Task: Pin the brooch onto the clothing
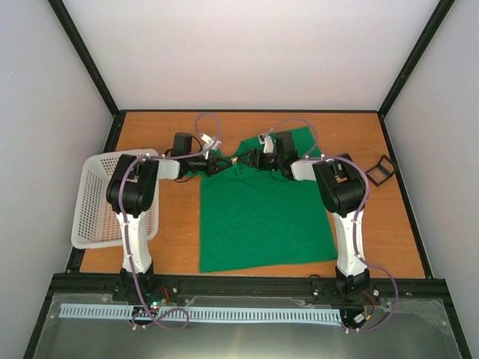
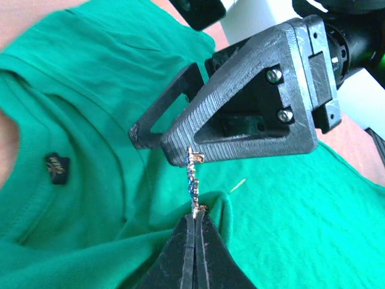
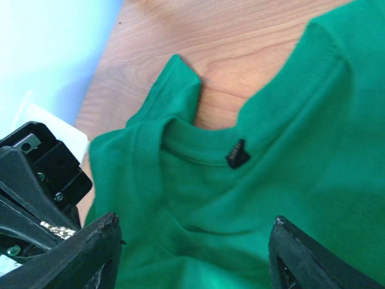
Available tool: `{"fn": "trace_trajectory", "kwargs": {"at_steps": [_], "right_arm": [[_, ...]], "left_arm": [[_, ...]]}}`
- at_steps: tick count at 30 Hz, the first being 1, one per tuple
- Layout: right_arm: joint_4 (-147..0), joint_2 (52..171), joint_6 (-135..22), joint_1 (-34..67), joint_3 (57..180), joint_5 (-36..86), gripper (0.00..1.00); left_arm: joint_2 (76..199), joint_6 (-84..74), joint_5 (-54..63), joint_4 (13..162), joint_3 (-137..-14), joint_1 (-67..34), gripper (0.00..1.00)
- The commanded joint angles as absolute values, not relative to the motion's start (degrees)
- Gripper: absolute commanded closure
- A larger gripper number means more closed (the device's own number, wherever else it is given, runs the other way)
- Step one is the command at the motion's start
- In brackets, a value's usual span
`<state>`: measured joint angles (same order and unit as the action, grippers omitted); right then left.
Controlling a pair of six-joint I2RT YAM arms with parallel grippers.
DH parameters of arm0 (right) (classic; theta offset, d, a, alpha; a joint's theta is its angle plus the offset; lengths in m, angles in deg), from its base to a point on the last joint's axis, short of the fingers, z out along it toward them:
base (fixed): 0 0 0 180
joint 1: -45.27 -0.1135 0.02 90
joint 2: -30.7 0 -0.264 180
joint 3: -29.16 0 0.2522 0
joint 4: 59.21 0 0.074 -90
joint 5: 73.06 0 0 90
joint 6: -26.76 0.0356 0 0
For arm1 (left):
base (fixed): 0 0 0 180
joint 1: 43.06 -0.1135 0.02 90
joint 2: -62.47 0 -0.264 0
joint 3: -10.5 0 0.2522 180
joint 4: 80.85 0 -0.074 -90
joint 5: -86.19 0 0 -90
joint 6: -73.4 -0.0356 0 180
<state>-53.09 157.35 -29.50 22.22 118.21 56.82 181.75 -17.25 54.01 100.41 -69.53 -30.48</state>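
Firstly, from the left wrist: pressed flat together at the left gripper (image 2: 194, 212), pinching the near end of the brooch (image 2: 194, 177) right at the tips. Held clear above the clothing (image 2: 90, 90), with a bunched fold just beside those tips and a dark label (image 2: 57, 167) well off to one side. Likely to slip or swing loose, judging by so small a bite on so thin a piece. Likely to snag that fold too if pushed forward off line. Points straight ahead of the left tips, long axis in line with the fingers, far end at the underside of the right gripper (image 2: 153, 147); touching or just short, cannot tell.

Then, from the right wrist: spread wide, with nothing between the fingers except the clothing below. Shows only a small glitter, perhaps the brooch, outside the finger nearer the left gripper. Risks closing on cloth or on air, through that offset.

Finally, from above: tip to tip over the collar end of the clothing. Appears as a pale speck between the two tools, long axis along the line joining them. Too small here to confirm either grip. Sits well apart from a white basket (image 1: 97, 194) behind the left gripper and a black frame-like box (image 1: 378, 170) behind the right gripper.
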Motion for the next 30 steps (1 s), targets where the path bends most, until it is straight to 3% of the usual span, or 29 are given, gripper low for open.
{"fn": "trace_trajectory", "kwargs": {"at_steps": [1,8,13,19,25,30], "right_arm": [[-51.18,151.42,-35.16,23.76,113.35,54.35,0.35],[-48.45,145.30,-39.97,24.97,105.80,57.08,0.32],[-50.92,148.75,-49.94,25.50,107.88,70.09,0.33],[-30.82,154.78,-34.71,24.66,105.91,75.79,0.45],[-27.99,157.39,-32.93,23.38,106.91,76.63,0.48],[-29.40,158.08,-33.57,23.12,106.96,76.88,0.60]], "left_arm": [[182.22,-18.48,59.21,97.95,-69.96,-29.60,0.99],[182.26,-19.46,59.21,97.05,-70.20,-30.40,0.99],[182.42,-21.14,60.05,95.36,-70.83,-30.70,0.99],[182.87,-21.26,60.37,95.15,-71.30,-30.94,0.99],[183.12,-21.19,60.68,95.17,-71.79,-31.02,0.99],[183.35,-21.30,60.55,94.91,-72.20,-31.02,0.99]]}}
